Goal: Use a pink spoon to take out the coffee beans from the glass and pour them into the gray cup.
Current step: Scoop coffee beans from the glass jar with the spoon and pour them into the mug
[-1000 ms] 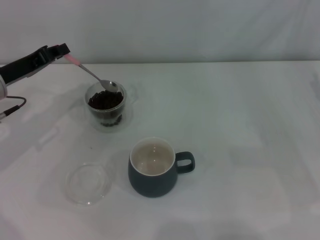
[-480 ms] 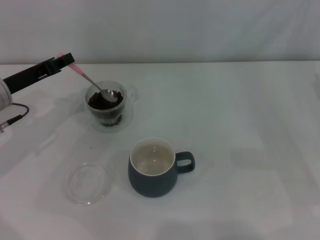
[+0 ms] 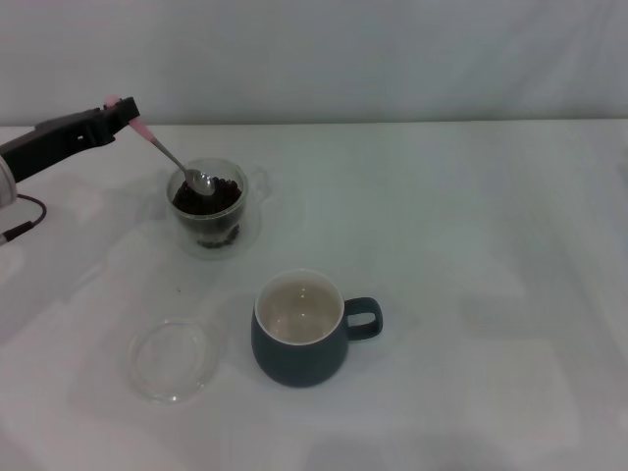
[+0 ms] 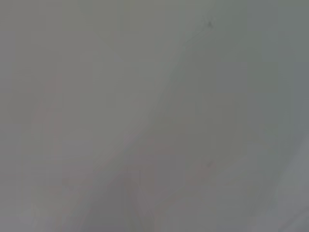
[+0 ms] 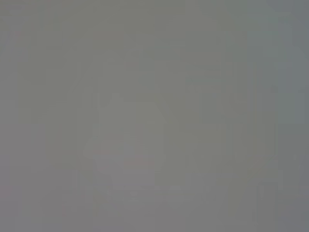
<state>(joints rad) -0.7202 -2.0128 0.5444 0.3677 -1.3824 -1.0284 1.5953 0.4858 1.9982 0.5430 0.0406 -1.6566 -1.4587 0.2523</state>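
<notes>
Right now the left gripper (image 3: pixel 126 111) is clenched on the pale handle end of the pink spoon (image 3: pixel 175 159), and from the jaws the stem slopes down and away to the bowl, which is just over the coffee beans (image 3: pixel 208 197) at the near-jaw side of the glass (image 3: pixel 207 208). The glass stands on the table (image 3: pixel 471 226) below and just beyond the jaws; the gray cup (image 3: pixel 298 330) sits well past the glass from them, toward the robot, its cream inside showing no beans. A shallow clear dish (image 3: pixel 175 359) lies near the cup, on the side closer to the left arm.

The step in hand looks like the scoop. To do it well, I would judge the bowl should be pushed under the heap and then levelled before lifting, so beans rest in it rather than roll off. The stem should come up clear of the glass rim, since a nudge could tip or slide the glass. The carry to the cup calls for a slow, level path, with the tilt saved until the bowl is over the cup's mouth.

Whether any beans already lie in the spoon's bowl is too small to tell. Both wrist views show only a blank grey blur, so the grip on the handle cannot be checked up close. The right gripper is in no view.
</notes>
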